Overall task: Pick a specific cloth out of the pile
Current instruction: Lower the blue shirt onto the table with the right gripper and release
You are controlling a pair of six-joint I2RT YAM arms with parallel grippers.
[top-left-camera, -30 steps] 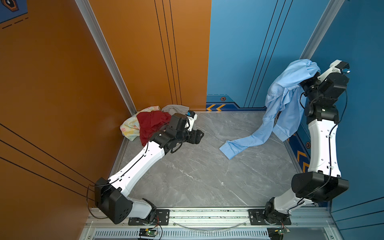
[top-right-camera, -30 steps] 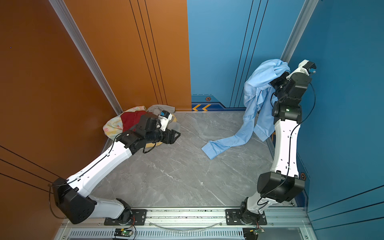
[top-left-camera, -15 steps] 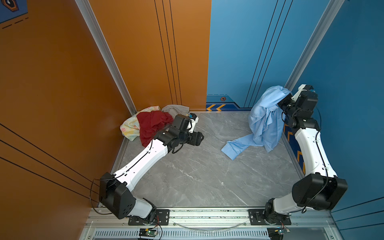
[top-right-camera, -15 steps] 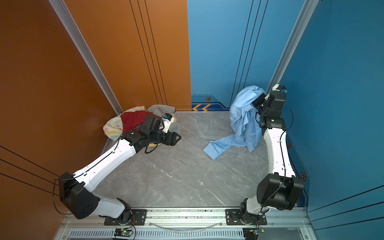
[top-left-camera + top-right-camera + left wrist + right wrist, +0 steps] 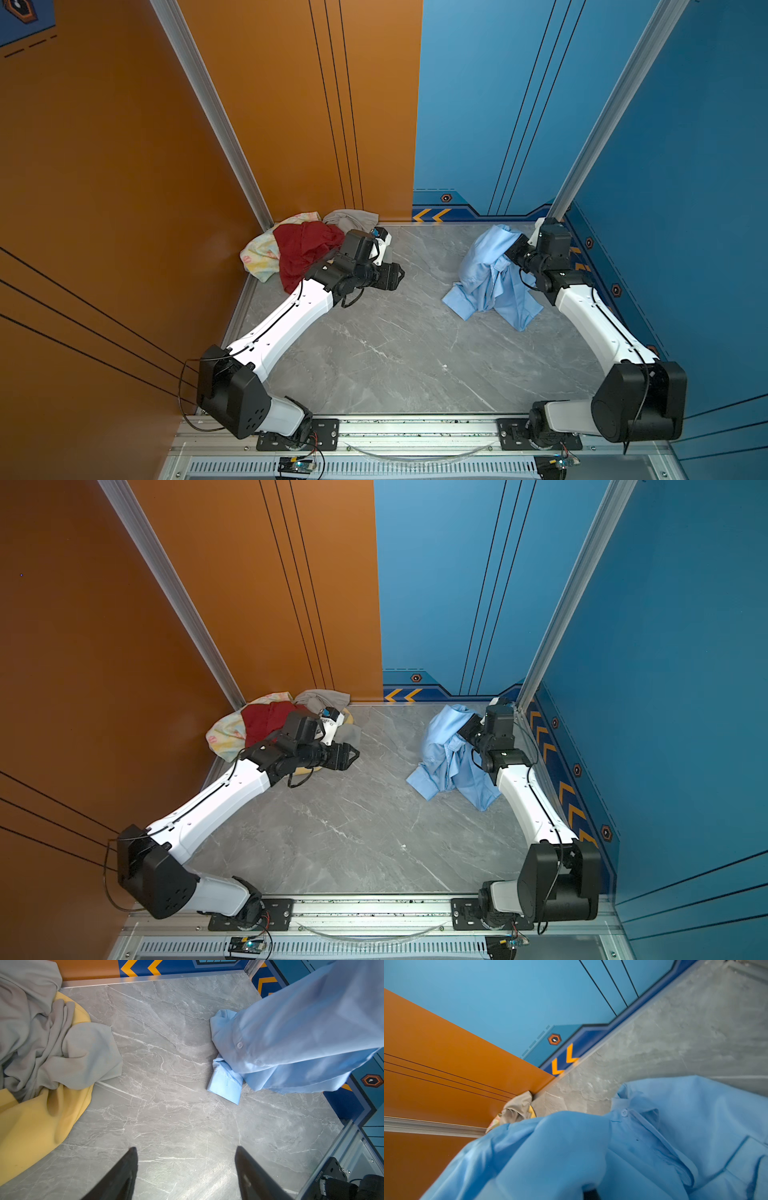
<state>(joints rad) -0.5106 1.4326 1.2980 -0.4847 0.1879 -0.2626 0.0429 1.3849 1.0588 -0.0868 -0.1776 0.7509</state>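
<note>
Blue shirt: the cloth [image 5: 490, 274] is light sky-blue and sits at the right of both top views, part lifted, part lying on the grey floor [image 5: 395, 353].
My right hand: my right gripper [image 5: 515, 251] is clenched on the top of the cloth, up near the collar. My own jaws are hidden under the folds there, so I go by the way the cloth hangs from me.
How it feels, I think: thin, soft and light. It flops and bends and will not break. It could slide out if I pinch just one thin layer.
Where to hold: a thick bunch near the collar and buttons [image 5: 624, 1112] looks best to me. The cuff [image 5: 225, 1086] lies flat on the floor and would be harder to pinch.
My left hand: my left gripper [image 5: 186, 1167] is wide open with nothing in it, high over bare floor at the left middle of the top views.
Pile: the pile [image 5: 307, 245] is in the upper left corner of the floor, well apart from the cloth. It has a red garment [image 5: 303, 249], a grey garment [image 5: 41, 1043] and a yellow garment [image 5: 31, 1126].
Edges: the blue wall [image 5: 685, 166] and a metal post [image 5: 557, 212] are just beside my right arm.
Open room: the middle and lower floor are bare, so I think moving that way is safest.
</note>
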